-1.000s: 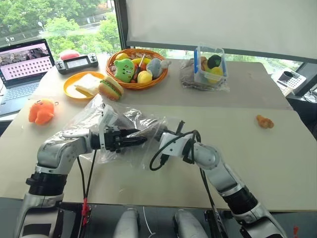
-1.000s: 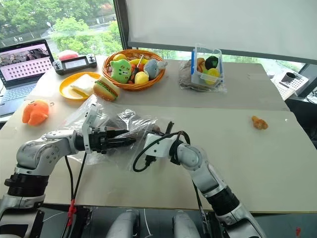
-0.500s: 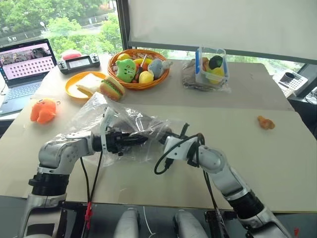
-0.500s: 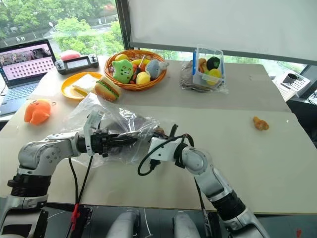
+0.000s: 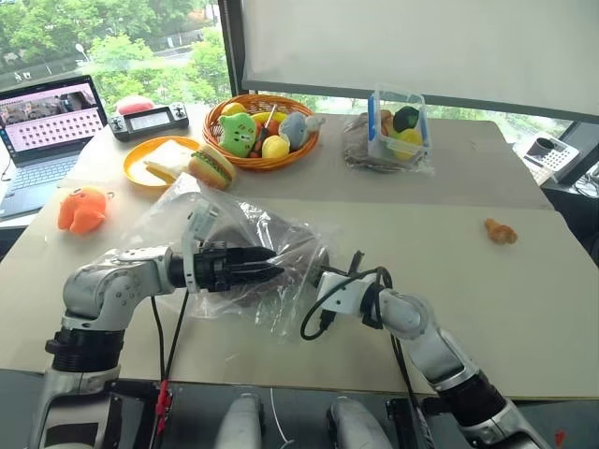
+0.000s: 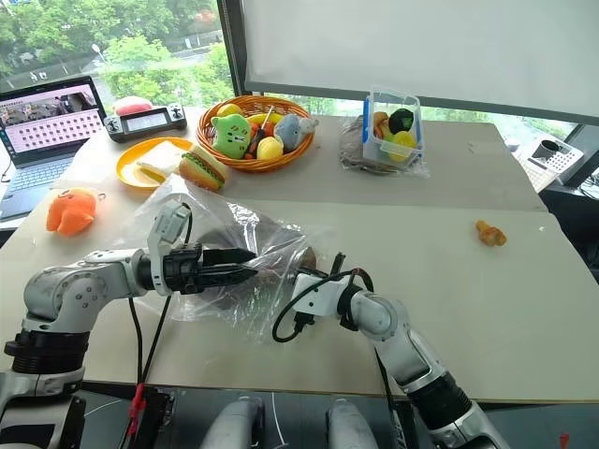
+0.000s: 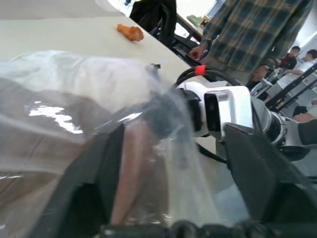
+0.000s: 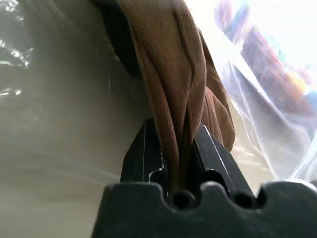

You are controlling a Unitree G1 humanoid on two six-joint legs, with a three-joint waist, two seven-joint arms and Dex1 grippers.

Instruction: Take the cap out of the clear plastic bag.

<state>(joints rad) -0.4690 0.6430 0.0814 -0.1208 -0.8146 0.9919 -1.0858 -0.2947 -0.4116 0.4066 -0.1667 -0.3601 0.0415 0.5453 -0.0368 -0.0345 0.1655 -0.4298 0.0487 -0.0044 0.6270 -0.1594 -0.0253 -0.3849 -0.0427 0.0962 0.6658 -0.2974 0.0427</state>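
The right gripper [image 8: 174, 166] pinches the cap [image 8: 173, 79] to extract it, while the spread left gripper [image 5: 267, 265] steadies the clear plastic bag [image 5: 168, 220] alongside.

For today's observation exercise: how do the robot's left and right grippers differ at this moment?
The left gripper has its fingers spread apart against the clear plastic bag; the right gripper is shut, pinching a fold of the brown cap. The left gripper points across toward the right arm; the right gripper points into the bag's opening. Both have black fingers and work at the same bag.
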